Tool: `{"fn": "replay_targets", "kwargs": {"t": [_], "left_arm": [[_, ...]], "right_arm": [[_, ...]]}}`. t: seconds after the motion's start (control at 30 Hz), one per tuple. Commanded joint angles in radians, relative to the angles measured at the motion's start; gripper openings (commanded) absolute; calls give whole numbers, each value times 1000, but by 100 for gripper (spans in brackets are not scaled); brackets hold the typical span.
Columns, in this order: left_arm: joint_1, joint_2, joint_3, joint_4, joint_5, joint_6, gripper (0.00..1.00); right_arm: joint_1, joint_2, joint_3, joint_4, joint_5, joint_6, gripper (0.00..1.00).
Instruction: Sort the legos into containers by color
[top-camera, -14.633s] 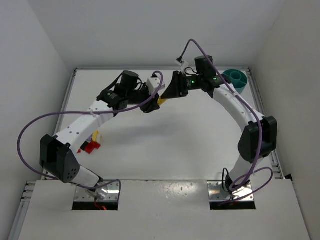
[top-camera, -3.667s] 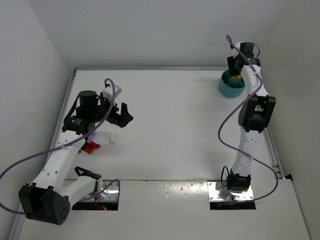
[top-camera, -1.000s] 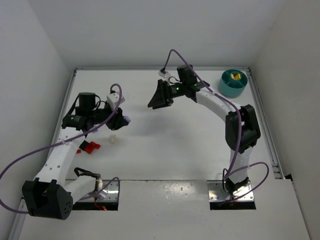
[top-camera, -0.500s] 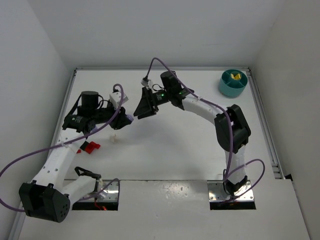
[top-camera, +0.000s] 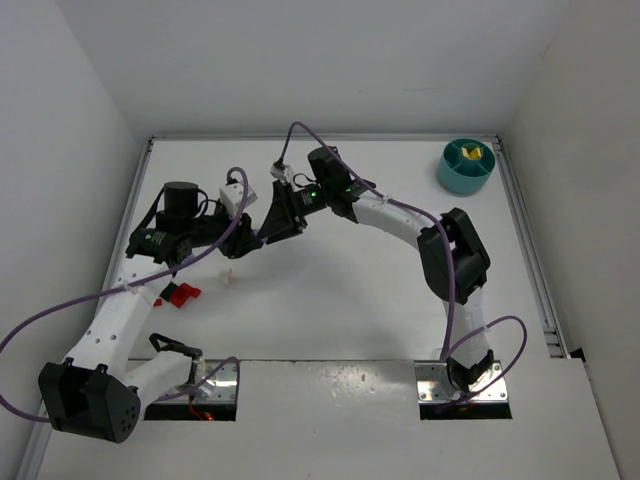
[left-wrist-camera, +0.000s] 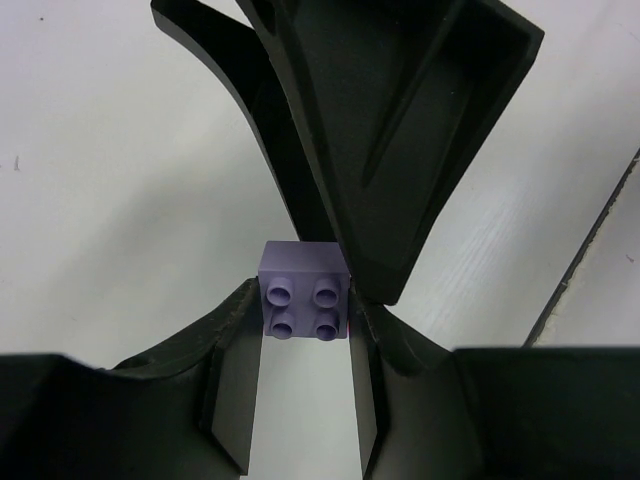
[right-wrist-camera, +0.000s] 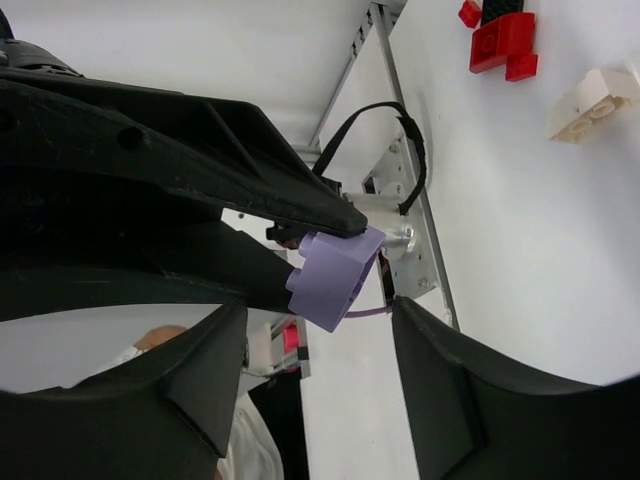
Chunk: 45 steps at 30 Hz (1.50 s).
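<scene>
My left gripper (left-wrist-camera: 306, 322) is shut on a pale purple lego (left-wrist-camera: 305, 303), held off the table at centre left. Facing it tip to tip is my right gripper (right-wrist-camera: 318, 312), open, one finger on either side of that purple lego (right-wrist-camera: 336, 277) with a gap on each side. In the top view the two grippers meet, left gripper (top-camera: 247, 243) against right gripper (top-camera: 272, 228). Red legos (top-camera: 182, 293) and a cream lego (top-camera: 228, 275) lie on the table below them. The teal container (top-camera: 464, 176) stands at the far right with a yellow lego (top-camera: 474, 154) in one wedge.
White walls close in the table on the left, back and right. The left arm's purple cable (top-camera: 60, 300) loops out over the left side. The red legos (right-wrist-camera: 500, 40) and cream lego (right-wrist-camera: 595, 103) also show in the right wrist view.
My right arm has swung left across the table to the left gripper, and its open fingers now flank the purple lego. The left gripper has kept its hold and barely moved.
</scene>
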<state>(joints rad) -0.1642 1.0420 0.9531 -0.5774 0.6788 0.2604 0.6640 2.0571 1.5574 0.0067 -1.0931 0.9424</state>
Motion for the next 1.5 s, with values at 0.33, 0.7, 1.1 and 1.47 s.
{"fn": "replay_targets", "kwargs": {"t": [0.33, 0.7, 1.1, 1.47], "left_arm": [[-11, -2, 27, 33, 50, -7, 37], [-11, -2, 27, 33, 70, -7, 37], [-11, -2, 18, 33, 61, 2, 37], [-11, -45, 7, 24, -33, -9, 89]], "right_arm": [[22, 26, 52, 21, 32, 6, 50], [22, 44, -54, 322, -24, 291, 50], [22, 22, -54, 302, -33, 268, 27], [-56, -49, -25, -61, 24, -137, 12]]}}
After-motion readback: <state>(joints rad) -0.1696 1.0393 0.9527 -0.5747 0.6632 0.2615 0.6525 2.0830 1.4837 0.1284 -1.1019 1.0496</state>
